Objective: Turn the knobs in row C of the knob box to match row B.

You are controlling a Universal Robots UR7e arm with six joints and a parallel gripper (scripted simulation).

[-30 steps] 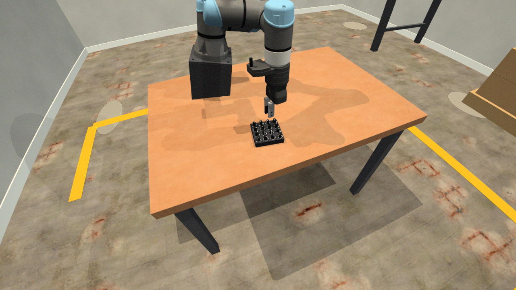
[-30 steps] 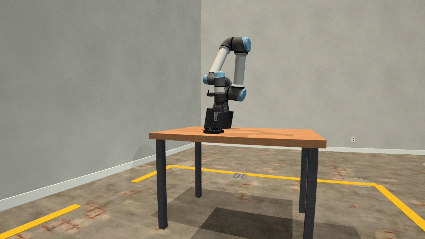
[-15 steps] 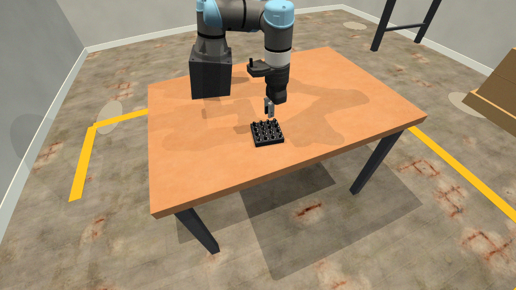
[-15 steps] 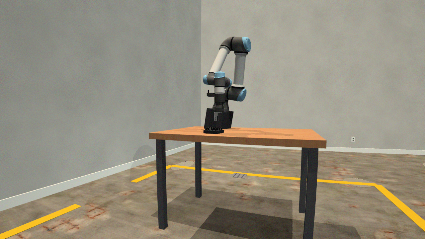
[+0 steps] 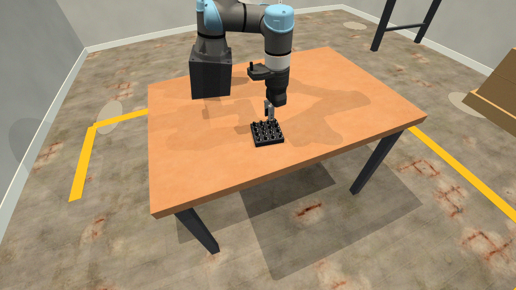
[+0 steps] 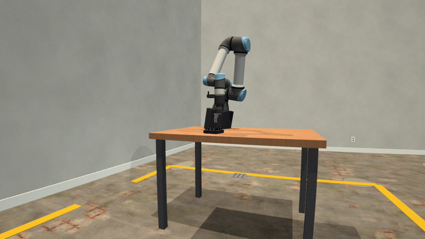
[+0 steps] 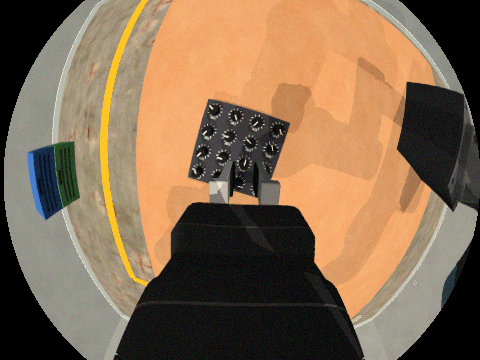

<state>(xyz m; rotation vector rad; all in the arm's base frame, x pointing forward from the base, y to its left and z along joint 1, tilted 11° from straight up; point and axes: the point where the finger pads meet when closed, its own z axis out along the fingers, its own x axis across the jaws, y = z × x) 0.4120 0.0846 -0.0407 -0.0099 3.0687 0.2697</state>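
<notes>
In the wrist view the claw point(image 7: 244, 188) is hanging just above the near edge of the knob box point(image 7: 239, 146), its two grey fingers standing partly apart with only air between them, so it is gripping nothing. The knob box is sitting flat near the centre of the frame, on the orange table point(image 7: 220, 40). In the top view the claw is pointing straight down over the upper edge of the box, apart from it.

The knobs look like small, stiff, smooth cylinders packed closely; each will probably need a pinch across its sides from straight above, without brushing its neighbours. The box seems light and may slide if a knob is twisted against an end stop. Which row lies under the fingers cannot be told.
</notes>
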